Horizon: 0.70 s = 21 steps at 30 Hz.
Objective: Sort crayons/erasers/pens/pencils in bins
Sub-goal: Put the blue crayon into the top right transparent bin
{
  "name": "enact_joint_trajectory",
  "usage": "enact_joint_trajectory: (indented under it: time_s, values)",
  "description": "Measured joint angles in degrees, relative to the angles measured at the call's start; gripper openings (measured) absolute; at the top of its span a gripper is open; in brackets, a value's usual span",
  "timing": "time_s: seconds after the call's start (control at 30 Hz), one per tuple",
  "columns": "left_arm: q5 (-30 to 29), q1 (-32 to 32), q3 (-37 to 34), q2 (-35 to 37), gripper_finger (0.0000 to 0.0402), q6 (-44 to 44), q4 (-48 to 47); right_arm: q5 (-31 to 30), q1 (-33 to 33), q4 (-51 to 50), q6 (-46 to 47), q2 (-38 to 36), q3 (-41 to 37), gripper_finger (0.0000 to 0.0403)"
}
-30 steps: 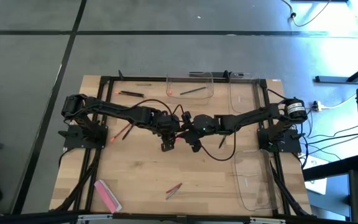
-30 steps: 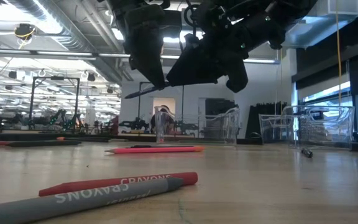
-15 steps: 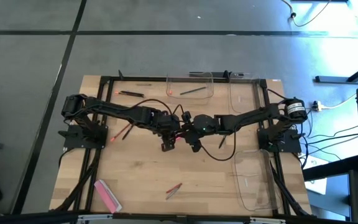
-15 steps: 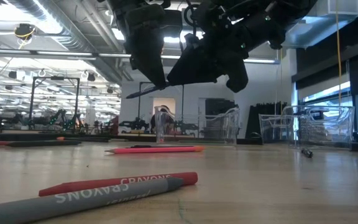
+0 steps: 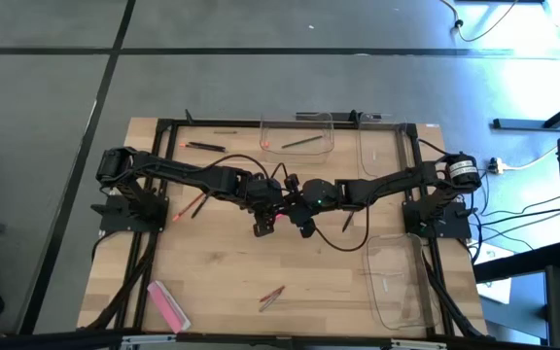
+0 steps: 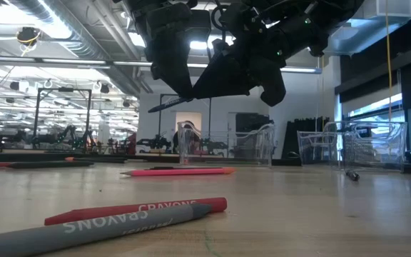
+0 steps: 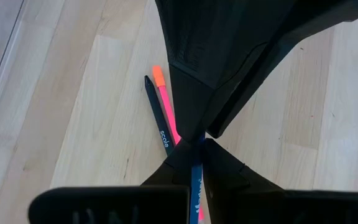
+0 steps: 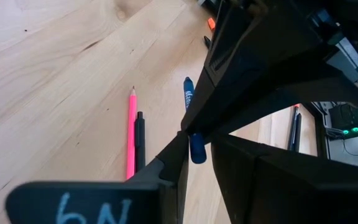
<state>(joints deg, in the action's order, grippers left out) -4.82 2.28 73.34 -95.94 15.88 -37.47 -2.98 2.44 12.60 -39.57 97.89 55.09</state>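
left pincer: pinches one blue crayon, right pincer: part open around its end, mid-air over surface centre | eraser at 7 o'clock, bins at 12 | crayon likely light, stiff, slick: grip mid-barrel

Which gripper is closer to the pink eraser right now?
Left. The left gripper hangs over the table's middle, up and to the right of the pink eraser in the high view. The right gripper sits just beyond it, farther from the eraser.
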Motion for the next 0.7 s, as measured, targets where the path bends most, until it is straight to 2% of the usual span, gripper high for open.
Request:
enact_joint_trajectory:
  time_s: [0.27,0.5,0.7]
  values:
    - [0.0,0.0,0.0,0.0,0.0011,-0.02,0.01,0.02,0.0,-0.02,0.04,0.0,0.0,0.0071]
    - [-0.04,0.0,0.0,0.0,0.0011,-0.04,-0.01,0.09,0.0,-0.13,0.06,0.0,0.0,0.0042]
    - [-0.02,0.0,0.0,0.0,0.0011,-0.04,-0.02,0.17,0.0,-0.15,0.07,0.0,0.0,0.004]
